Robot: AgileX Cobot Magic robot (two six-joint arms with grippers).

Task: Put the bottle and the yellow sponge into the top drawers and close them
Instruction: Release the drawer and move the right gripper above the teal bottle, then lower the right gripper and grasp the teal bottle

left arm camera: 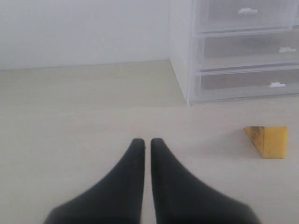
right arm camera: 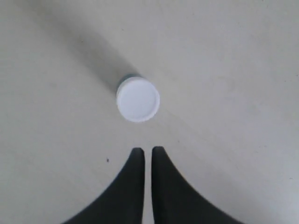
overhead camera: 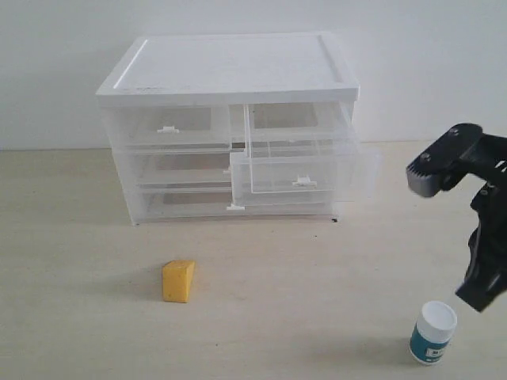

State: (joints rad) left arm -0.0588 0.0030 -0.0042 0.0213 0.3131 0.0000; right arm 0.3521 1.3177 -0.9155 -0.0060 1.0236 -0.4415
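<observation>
The left gripper (left arm camera: 147, 141) and right gripper (right arm camera: 147, 150) have fingers (right arm camera: 136, 163) nearly touching; the right points straight down.

Bright, flat and slightly washed out in all three views. Faint soft-edged shadows on the desk (overhead camera: 301, 317) left of the yellow sponge (overhead camera: 178, 282) and the bottle (overhead camera: 432, 333) in the exterior view; lit probably from the right. Low contrast on the clear top drawers (overhead camera: 301, 168) against the white wall (overhead camera: 63, 63). Blown out on the bottle's cap in the right wrist view, a longer grey shadow beside it. Blurred, out of focus up close: left end effector (left arm camera: 147, 142) and right end effector (right arm camera: 147, 151).
</observation>
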